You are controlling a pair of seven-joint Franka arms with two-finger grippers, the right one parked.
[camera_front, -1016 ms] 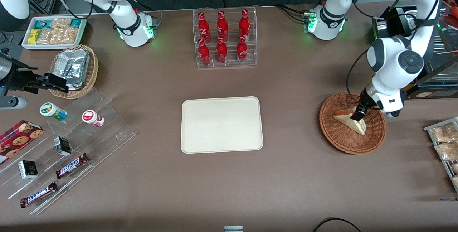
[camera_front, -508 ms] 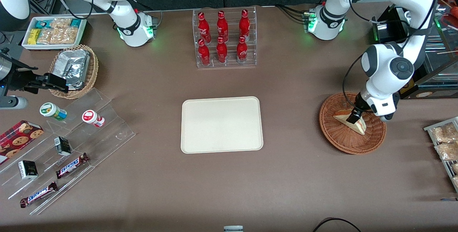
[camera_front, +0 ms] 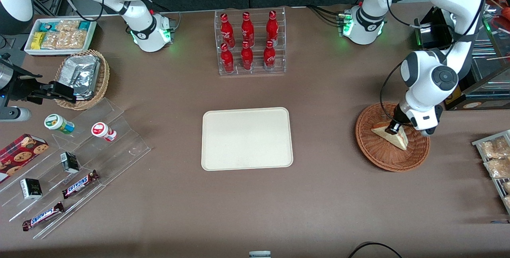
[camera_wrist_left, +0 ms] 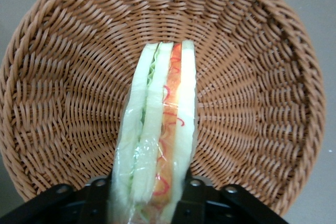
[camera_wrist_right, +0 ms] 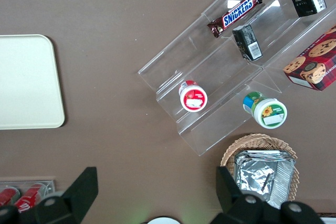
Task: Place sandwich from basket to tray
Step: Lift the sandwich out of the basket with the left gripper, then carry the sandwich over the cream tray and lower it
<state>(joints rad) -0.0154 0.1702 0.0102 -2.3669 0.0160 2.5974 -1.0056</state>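
Inside the round reddish-brown wicker basket [camera_front: 392, 137], the left arm's gripper [camera_front: 394, 129] is sitting down over the small triangular sandwich wedge [camera_front: 392, 135], pale bread w/ red, white & green filling. In the wrist view the wedge [camera_wrist_left: 157, 135] is running between the fingers [camera_wrist_left: 95, 199], which are hugging both faces, so I'm judging it as clasping the sandwich. Grasp step, lift not done. Next: raising it clear of the rim, then carrying it to the flat cream-white rectangular plastic tray [camera_front: 247, 138], well apart from the gripper toward the parked arm's end.

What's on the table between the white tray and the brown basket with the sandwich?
Nothing: in the front view only bare brown tabletop lies between the tray and the basket. The gripper is at the sandwich.
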